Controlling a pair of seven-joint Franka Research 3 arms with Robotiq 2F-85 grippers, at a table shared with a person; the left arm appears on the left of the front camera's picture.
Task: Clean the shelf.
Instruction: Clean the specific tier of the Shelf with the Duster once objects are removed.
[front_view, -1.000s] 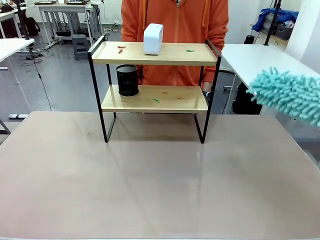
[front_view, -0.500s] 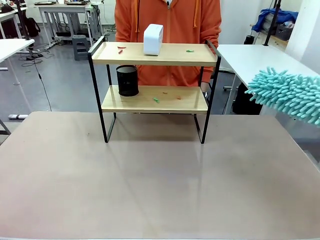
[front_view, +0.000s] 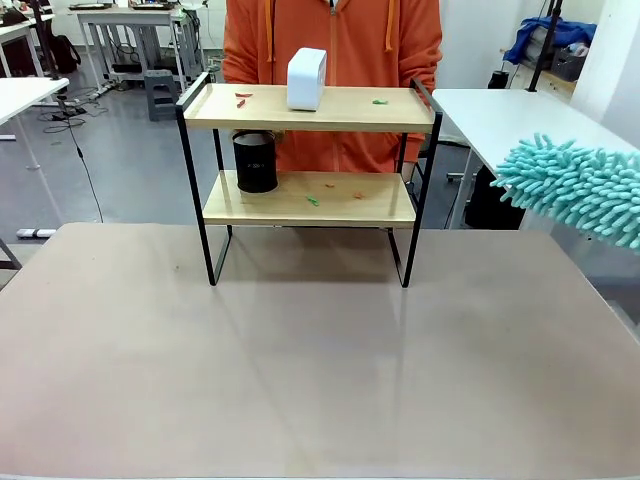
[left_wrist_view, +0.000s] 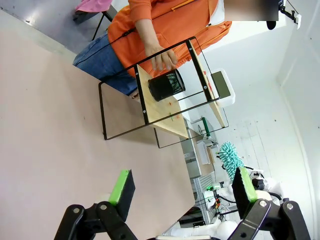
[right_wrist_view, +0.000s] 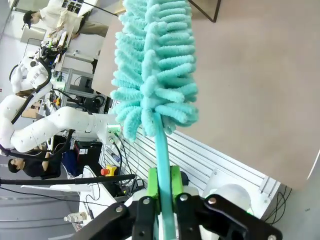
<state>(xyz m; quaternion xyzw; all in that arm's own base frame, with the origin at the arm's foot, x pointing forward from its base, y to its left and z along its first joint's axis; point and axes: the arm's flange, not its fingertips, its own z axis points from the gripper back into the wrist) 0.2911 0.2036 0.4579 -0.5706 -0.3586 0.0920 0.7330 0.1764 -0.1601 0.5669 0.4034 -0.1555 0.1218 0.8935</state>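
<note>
The shelf (front_view: 310, 200) stands at the far middle of the table; in the left wrist view the shelf (left_wrist_view: 150, 107) lies tilted. Its top board carries a white box (front_view: 306, 78), red scraps (front_view: 241, 98) and a green scrap (front_view: 379, 101). On the lower board stand a black mesh cup (front_view: 255, 162) and more small scraps (front_view: 313, 199). A person's hand (left_wrist_view: 161, 57) rests on the cup (left_wrist_view: 166, 85). My right gripper (right_wrist_view: 162, 200) is shut on the handle of a teal duster (right_wrist_view: 155, 65), which hangs at the right edge (front_view: 575, 190), apart from the shelf. My left gripper (left_wrist_view: 183, 186) is open and holds nothing.
A person in an orange hoodie (front_view: 335, 40) stands right behind the shelf. The brown table (front_view: 300, 380) spreads bare in front of it. A white table (front_view: 510, 115) stands to the right, and more desks stand at the back left.
The person has shifted a little to the left behind the shelf. The duster and the things on the shelf have stayed in place.
</note>
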